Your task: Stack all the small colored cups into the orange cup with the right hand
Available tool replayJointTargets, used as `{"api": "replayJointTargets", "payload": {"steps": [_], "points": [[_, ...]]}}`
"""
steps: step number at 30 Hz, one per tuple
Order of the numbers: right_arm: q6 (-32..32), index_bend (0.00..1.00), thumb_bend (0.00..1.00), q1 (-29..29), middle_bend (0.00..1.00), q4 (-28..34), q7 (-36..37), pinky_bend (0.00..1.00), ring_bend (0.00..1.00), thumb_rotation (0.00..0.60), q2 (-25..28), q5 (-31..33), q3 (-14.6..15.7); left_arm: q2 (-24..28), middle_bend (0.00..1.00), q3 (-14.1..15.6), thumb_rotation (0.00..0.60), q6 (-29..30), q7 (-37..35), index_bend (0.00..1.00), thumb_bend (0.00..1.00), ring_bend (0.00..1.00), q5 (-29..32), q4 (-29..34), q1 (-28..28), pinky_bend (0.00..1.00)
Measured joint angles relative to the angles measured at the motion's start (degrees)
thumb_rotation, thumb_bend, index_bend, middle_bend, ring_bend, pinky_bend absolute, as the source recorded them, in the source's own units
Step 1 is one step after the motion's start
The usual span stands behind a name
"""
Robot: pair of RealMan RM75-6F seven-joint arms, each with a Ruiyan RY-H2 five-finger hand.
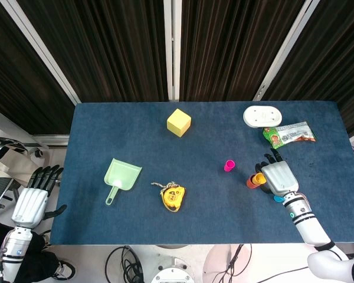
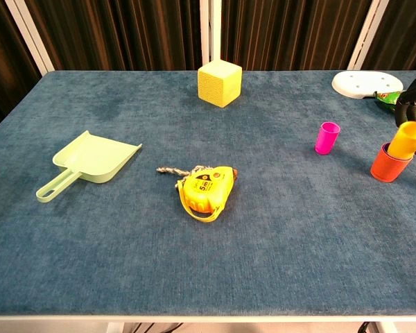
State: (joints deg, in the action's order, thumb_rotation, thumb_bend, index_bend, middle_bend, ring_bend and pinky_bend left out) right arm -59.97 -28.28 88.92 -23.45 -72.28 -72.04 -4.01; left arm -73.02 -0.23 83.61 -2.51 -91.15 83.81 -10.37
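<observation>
From the head view, a blue table [image 1: 200, 141] carried a yellow block [image 1: 179, 122] toward the back, a pale green dustpan [image 1: 121, 177] at the left and a yellow tape measure [image 1: 173, 197] near the front middle. A white oval dish [image 1: 262, 116] and a green snack packet [image 1: 289, 132] lay at the far right corner. A magenta cup [image 1: 229, 165] stood alone, apart from the rest, to the left of the orange cup [image 1: 251, 182]. The right hand [image 1: 277, 178] hung over that cup's right side, fingers opening to let go of a yellow cup [image 1: 258, 177] that sat tilted in the orange cup's mouth. A blue cup [image 1: 278, 198] peeked out just beside the wrist, mostly covered by it. The left hand [image 1: 32, 200] hung off the table's left edge, fingers apart and holding nothing.

From the chest view, the block [image 2: 220, 82], dustpan [image 2: 90, 161] and tape measure [image 2: 205, 189] stood well left of the work. The magenta cup [image 2: 326, 137] stood upright. At the right edge the yellow cup [image 2: 410, 139] leaned into the orange cup [image 2: 387, 164]; only dark fingers [image 2: 405, 100] of the right hand showed above it.
</observation>
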Motion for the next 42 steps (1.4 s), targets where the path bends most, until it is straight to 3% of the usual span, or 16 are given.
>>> {"api": "replayJointTargets", "payload": {"steps": [10,15,20,28,42], "points": [[-4.69,0.26,0.09,2.08,0.31,3.27,1.98,0.00,0.06,0.600,3.26,-2.94,0.13,0.12,0.02,-0.02,0.600,0.14,0.18,0.04,0.15,0.00,-0.19,0.28,-0.04,0.00],[-7.00,0.26,0.06,5.62,0.31,5.93,3.29,0.00,0.06,0.600,7.82,-4.49,2.63,-0.05,0.02,0.31,0.600,-0.22,0.28,0.04,0.15,0.00,-0.14,0.19,0.05,0.00],[-6.78,0.26,0.05,8.53,0.31,4.47,6.59,0.00,0.06,0.600,9.29,-3.48,4.89,-0.41,0.02,0.61,0.600,-0.74,0.15,0.04,0.15,0.00,-0.22,-0.20,-0.05,0.00],[-6.22,0.28,0.05,10.72,0.31,-0.41,8.49,0.00,0.06,0.600,6.47,-3.33,6.27,-0.31,0.02,0.71,0.600,-0.38,-0.10,0.04,0.15,0.00,-0.59,-0.15,0.00,0.00],[-5.13,0.36,0.09,10.60,0.38,-6.06,7.30,0.00,0.08,0.600,0.06,-3.45,5.09,-0.04,0.02,0.74,0.600,-0.04,-0.71,0.04,0.15,0.00,-0.60,-0.23,0.26,0.00]]}}
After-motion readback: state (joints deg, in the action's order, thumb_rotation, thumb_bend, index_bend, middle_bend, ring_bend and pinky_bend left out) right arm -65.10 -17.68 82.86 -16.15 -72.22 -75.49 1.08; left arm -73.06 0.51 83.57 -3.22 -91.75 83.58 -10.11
